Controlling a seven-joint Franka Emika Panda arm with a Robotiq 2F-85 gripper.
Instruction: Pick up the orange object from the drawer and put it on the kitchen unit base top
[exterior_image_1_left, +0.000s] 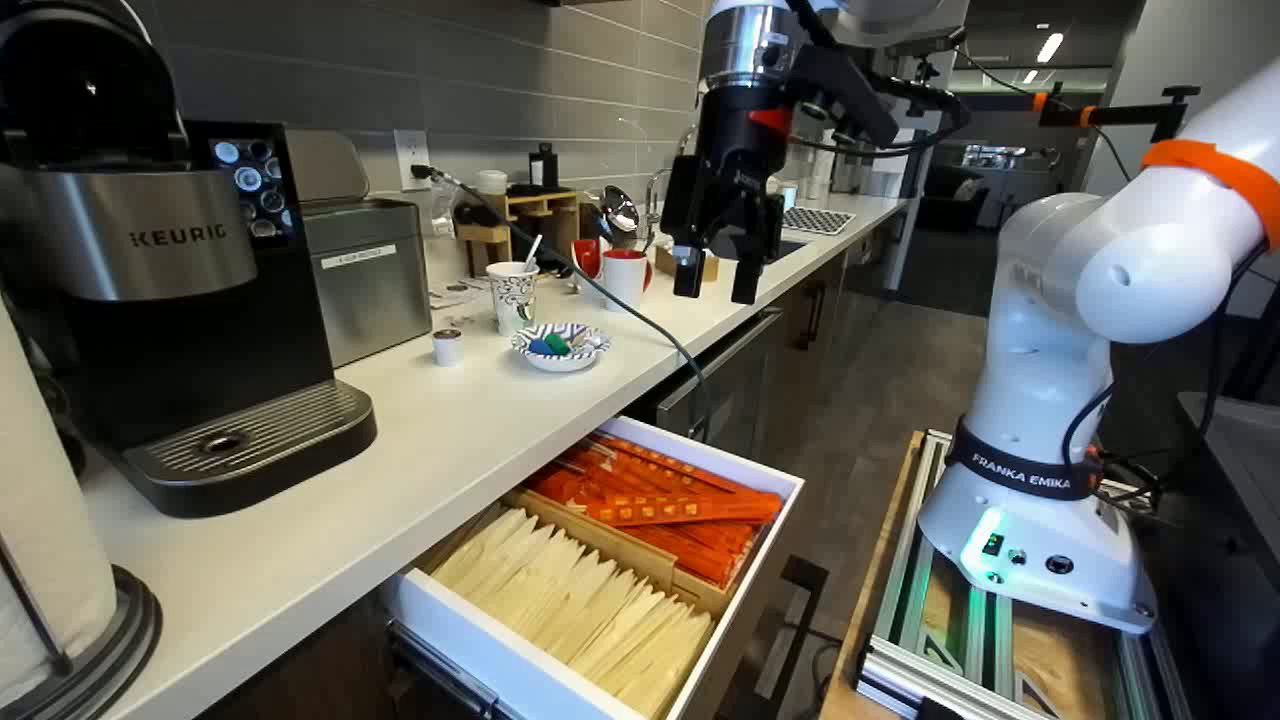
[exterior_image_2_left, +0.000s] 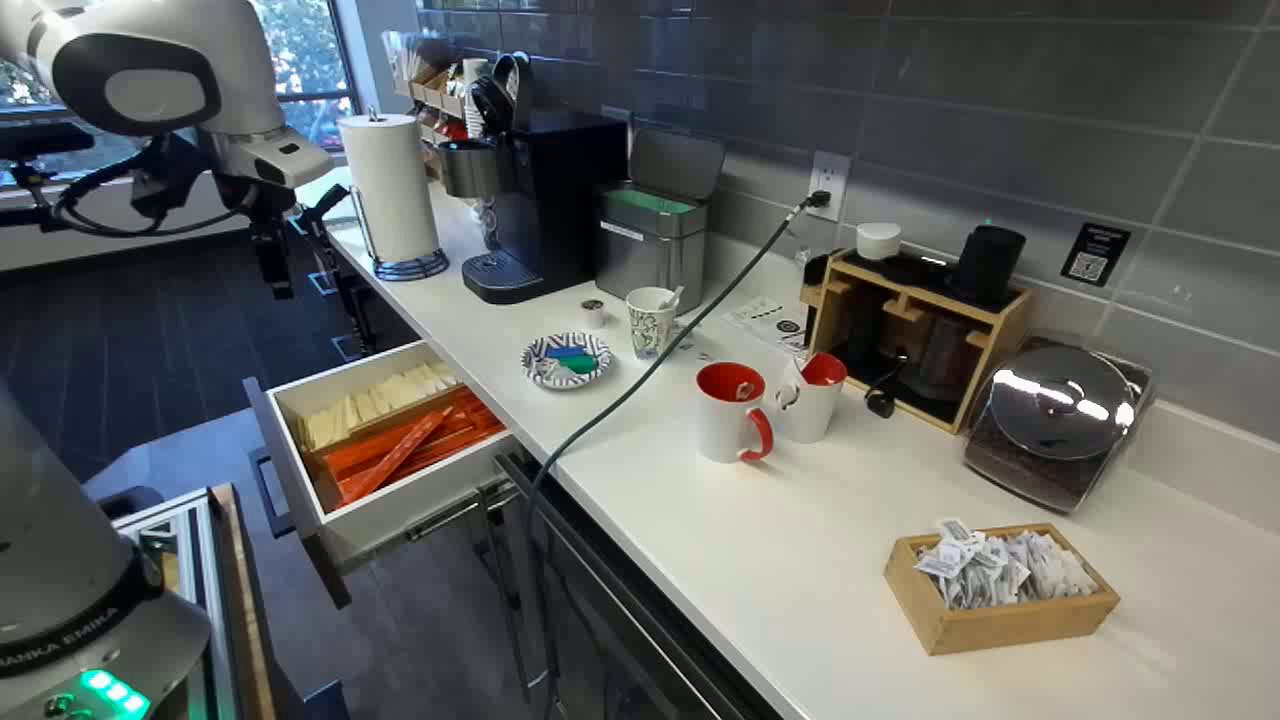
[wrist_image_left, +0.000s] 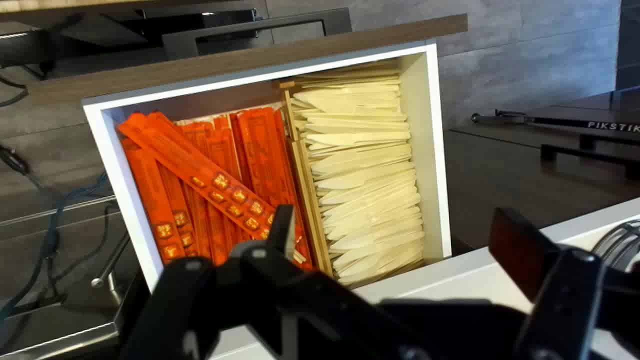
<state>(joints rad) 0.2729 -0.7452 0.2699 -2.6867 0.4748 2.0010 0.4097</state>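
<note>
The drawer (exterior_image_1_left: 790, 500) stands open below the counter; it also shows in an exterior view (exterior_image_2_left: 400, 512) and in the wrist view (wrist_image_left: 440, 160). One compartment holds several flat orange sticks. The top orange object (wrist_image_left: 200, 172) lies diagonally across the others; it also shows in both exterior views (exterior_image_1_left: 670, 508) (exterior_image_2_left: 402, 450). Cream sticks (wrist_image_left: 370, 175) fill the other compartment. The kitchen unit base top (exterior_image_1_left: 450, 425) is the pale countertop (exterior_image_2_left: 650, 530). My gripper (exterior_image_1_left: 716, 280) is open and empty, above the drawer. In the wrist view its fingers (wrist_image_left: 395, 220) are wide apart; one hides the orange object's end.
A coffee maker (exterior_image_1_left: 200, 290) and paper towel roll (exterior_image_2_left: 392, 190) stand on the counter. A patterned bowl (exterior_image_1_left: 560, 352), pod (exterior_image_1_left: 448, 348), paper cup (exterior_image_1_left: 512, 300) and red-white mugs (exterior_image_2_left: 728, 420) stand along it. A dark cable (exterior_image_2_left: 640, 385) crosses the counter and hangs over its edge beside the drawer.
</note>
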